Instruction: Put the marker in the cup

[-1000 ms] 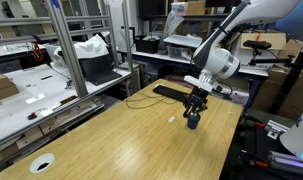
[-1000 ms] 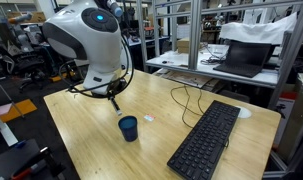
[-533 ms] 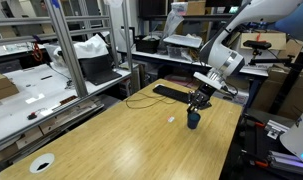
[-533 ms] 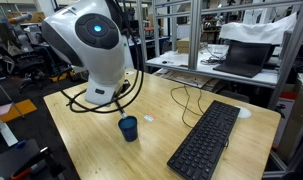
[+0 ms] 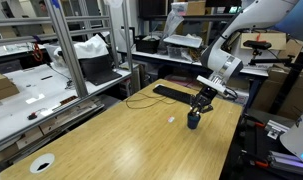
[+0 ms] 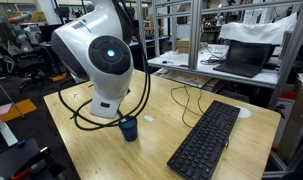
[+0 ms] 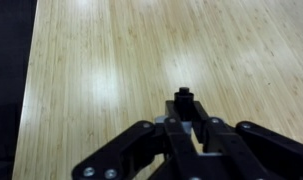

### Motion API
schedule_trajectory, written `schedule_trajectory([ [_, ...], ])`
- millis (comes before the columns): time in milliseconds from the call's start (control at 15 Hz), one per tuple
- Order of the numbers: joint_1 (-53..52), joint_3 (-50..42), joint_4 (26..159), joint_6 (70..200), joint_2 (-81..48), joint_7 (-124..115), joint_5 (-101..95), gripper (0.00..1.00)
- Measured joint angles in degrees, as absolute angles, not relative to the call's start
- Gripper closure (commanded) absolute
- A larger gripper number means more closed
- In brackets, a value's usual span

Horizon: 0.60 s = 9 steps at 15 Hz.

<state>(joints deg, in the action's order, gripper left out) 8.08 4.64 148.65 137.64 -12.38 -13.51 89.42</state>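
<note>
Gripper [image 5: 199, 104]: closed on the marker [image 7: 183, 98], just above the cup [image 5: 194, 121].
Cup: upright on the bench [image 5: 101, 140], toward the end with the keyboard [image 6: 206, 140].

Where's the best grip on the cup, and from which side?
Probably the rim, from straight above: the cup stands upright with its mouth open, so one claw finger can go inside the wall and one outside. The keyboard lies apart from it.

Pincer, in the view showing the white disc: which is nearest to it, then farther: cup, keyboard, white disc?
In an exterior view:
1. The cup, right below the pincer.
2. The keyboard, a little behind, near the table's far edge.
3. The white disc, far off at the table's near corner.
</note>
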Motion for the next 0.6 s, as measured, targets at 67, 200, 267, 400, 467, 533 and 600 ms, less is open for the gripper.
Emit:
schedule_trajectory([
  [67,7.36,3.81,148.35,136.97,-13.08,-13.26,89.42,0.56],
  [200,6.21,2.54,147.54,136.07,-14.45,-13.18,89.42,0.43],
  [267,5.72,2.08,147.14,135.8,-15.02,-13.18,89.42,0.36],
  [400,4.94,1.41,146.43,135.56,-15.88,-13.18,89.42,0.21],
  [467,4.57,1.14,146.16,135.54,-16.08,-13.18,89.42,0.13],
  [533,4.23,0.95,145.99,135.54,-16.13,-13.18,89.42,0.08],
  [600,3.88,0.8,145.83,135.54,-16.13,-13.18,89.42,0.0],
])
